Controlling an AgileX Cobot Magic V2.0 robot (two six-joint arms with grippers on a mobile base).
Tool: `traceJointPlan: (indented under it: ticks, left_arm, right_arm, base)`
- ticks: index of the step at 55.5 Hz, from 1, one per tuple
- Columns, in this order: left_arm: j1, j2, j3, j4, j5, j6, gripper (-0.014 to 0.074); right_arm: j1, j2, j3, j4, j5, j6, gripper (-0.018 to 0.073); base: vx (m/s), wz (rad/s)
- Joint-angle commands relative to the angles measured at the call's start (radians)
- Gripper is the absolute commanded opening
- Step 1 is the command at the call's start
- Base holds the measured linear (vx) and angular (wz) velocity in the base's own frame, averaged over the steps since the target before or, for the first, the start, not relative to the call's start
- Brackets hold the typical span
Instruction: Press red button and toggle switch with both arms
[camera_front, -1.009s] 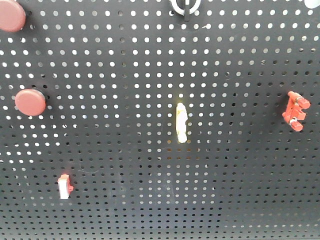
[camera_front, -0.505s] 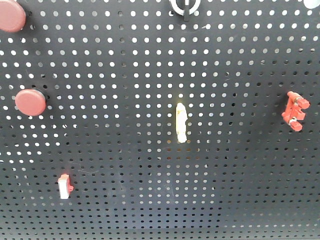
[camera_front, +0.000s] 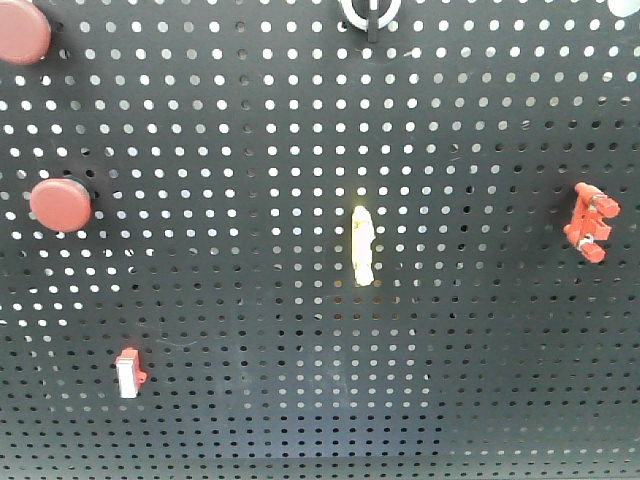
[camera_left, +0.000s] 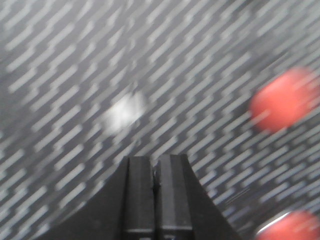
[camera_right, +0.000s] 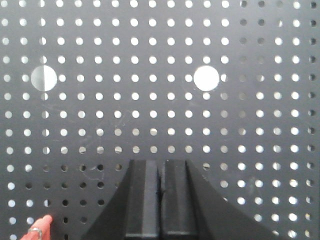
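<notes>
Black pegboard (camera_front: 250, 150) is filling the whole front view, with light coming through its rows of small holes. At 12 o'clock, cut by the top edge, the toggle switch (camera_front: 370, 12) is showing as a white ring with its short black lever pointing down. The upper red button (camera_front: 20, 32) is sitting in the 10 o'clock corner, and the lower red button (camera_front: 60, 204) is sitting at 9 o'clock, well below it. A small white rocker in a red frame (camera_front: 128, 373) is standing at about 7 o'clock. A cream strip (camera_front: 363, 246) is hanging upright just right of centre, and a red clip (camera_front: 590, 222) is sticking out at 3 o'clock.

The left wrist camera is giving a picture streaked diagonally. The left pincer (camera_left: 156, 162) is rising from 6 o'clock with its two black fingers pressed together on themselves. A red disc (camera_left: 285, 100), probably one of the buttons, is smearing at 3 o'clock. A second red shape (camera_left: 290, 225) is peeking in at 5 o'clock, and a pale blotch (camera_left: 122, 112) is lying at 10 o'clock of the fingertips.

The right wrist camera is showing the board sharply. The right pincer (camera_right: 160, 167) is likewise closed, with only a thin seam between its fingers. A larger round hole (camera_right: 206, 78) is glowing at 1 o'clock of it, a half-shaded hole (camera_right: 44, 78) at 10 o'clock, and a red scrap (camera_right: 37, 229) is sitting in the 8 o'clock corner.
</notes>
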Motion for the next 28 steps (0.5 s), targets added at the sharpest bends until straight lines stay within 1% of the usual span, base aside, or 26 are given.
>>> traceJointPlan:
  ticks: [1,9,15,22,28]
  left_arm:
    - [-0.067,0.055,-0.093,-0.012,-0.082,-0.001,0.0002]
    - [-0.164,0.148,-0.204,-0.012,-0.056,-0.001,0.0002]
    - [-0.220,0.208,-0.264,-0.012,-0.029,-0.001,0.0002]
    - [-0.246,0.267,-0.306,-0.012,-0.029,-0.001,0.0002]
    - [-0.248,0.305,-0.316,-0.011,-0.036,0.006,0.0002]
  right_arm:
    - [0.000,0.015,-0.032,-0.007,-0.083,-0.001,0.0000]
    - [0.000,0.017,-0.032,-0.007,-0.085,-0.001,0.0000]
    - [0.000,0.017,-0.032,-0.007,-0.085,-0.001,0.0000]
    - [0.000,0.017,-0.032,-0.007,-0.090,-0.001,0.0000]
    - [0.000,0.017,-0.032,-0.007,-0.093,-0.001,0.0000]
  base:
    - [0.00,0.00]
    - [0.00,0.00]
    - [0.00,0.00]
    - [0.00,0.00]
    - [0.00,0.00]
